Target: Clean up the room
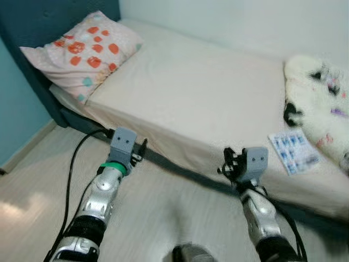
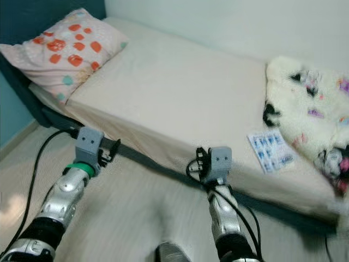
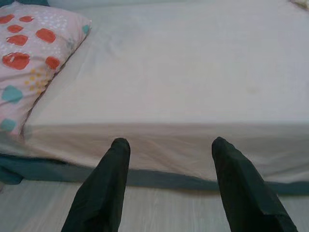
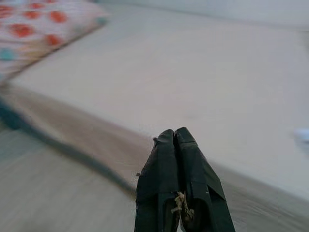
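A bed (image 1: 191, 93) with a cream sheet stands before me. At its head lies a pink pillow (image 1: 82, 52) with orange spots. A fluffy white blanket (image 1: 319, 103) with black patches is heaped at the right end, and a blue-and-white printed sheet (image 1: 294, 151) lies flat beside it near the bed's front edge. My left gripper (image 3: 170, 142) hangs open over the floor, just short of the bed's side, with nothing between its fingers. My right gripper (image 4: 174, 133) is shut and holds nothing. It also stands close to the bed edge, left of the printed sheet.
Pale wood floor (image 1: 158, 213) runs along the bed. A black cable (image 1: 71, 174) trails from my left gripper past my left arm. A dark teal headboard (image 1: 32, 22) and a teal wall (image 1: 16, 109) close the left side.
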{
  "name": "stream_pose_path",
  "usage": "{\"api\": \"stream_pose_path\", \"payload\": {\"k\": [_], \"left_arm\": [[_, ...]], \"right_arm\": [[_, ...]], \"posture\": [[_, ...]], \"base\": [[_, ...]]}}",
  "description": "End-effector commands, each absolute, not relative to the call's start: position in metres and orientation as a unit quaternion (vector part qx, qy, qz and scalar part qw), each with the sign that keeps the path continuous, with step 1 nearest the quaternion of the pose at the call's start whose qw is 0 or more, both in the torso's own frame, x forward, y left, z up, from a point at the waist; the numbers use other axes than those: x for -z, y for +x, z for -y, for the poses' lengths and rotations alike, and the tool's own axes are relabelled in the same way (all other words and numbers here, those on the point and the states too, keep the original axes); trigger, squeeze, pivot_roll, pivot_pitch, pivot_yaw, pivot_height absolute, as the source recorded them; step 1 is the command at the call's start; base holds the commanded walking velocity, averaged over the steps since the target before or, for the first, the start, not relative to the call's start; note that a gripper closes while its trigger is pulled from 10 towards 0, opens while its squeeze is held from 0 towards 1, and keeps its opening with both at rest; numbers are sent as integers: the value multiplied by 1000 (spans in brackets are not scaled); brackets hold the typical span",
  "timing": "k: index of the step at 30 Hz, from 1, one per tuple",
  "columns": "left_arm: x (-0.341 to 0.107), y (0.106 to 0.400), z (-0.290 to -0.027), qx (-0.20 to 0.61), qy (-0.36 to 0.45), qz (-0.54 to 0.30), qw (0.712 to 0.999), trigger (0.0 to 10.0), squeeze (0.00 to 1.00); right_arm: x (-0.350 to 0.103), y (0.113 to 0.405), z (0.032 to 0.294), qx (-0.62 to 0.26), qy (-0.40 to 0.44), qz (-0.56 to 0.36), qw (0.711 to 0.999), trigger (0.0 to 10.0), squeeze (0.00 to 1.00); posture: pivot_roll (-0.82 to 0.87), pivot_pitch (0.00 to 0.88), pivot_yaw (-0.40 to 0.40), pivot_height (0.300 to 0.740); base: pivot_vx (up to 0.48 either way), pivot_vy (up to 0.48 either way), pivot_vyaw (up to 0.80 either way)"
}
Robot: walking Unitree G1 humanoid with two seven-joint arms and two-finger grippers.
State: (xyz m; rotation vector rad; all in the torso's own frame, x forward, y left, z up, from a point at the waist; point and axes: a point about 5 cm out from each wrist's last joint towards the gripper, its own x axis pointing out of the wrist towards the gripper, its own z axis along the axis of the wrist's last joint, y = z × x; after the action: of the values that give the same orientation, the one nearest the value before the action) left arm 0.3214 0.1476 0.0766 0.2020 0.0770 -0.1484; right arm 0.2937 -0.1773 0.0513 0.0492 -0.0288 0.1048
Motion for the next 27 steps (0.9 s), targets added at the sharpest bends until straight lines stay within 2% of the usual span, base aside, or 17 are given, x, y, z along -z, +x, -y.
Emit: {"api": "stream_pose_path", "payload": {"k": [1,10,18,23,27], "left_arm": [[-71,318,-147,72,97,-51,991,10000,0],[-57,308,-156,56,107,-77,990,10000,0],[-62,307,-152,41,108,-67,991,10000,0],[-60,296,-180,-4,133,-69,989,10000,0],[-59,291,-191,-17,136,-71,988,10000,0]], "right_arm": [[-57,295,182,-37,20,28,999,10000,0],[-58,294,188,-27,11,25,999,10000,0],[-54,297,178,-56,16,7,998,10000,0],[-57,304,166,-77,18,6,997,10000,0],[-59,306,163,-82,19,7,996,10000,0]], "posture": [[-22,19,6,720],[-22,20,-14,720],[27,22,-56,720],[60,24,-71,720],[67,26,-70,720]], "base": [[0,0,-781],[0,0,-781],[0,0,-781],[0,0,-781],[0,0,-781]]}}
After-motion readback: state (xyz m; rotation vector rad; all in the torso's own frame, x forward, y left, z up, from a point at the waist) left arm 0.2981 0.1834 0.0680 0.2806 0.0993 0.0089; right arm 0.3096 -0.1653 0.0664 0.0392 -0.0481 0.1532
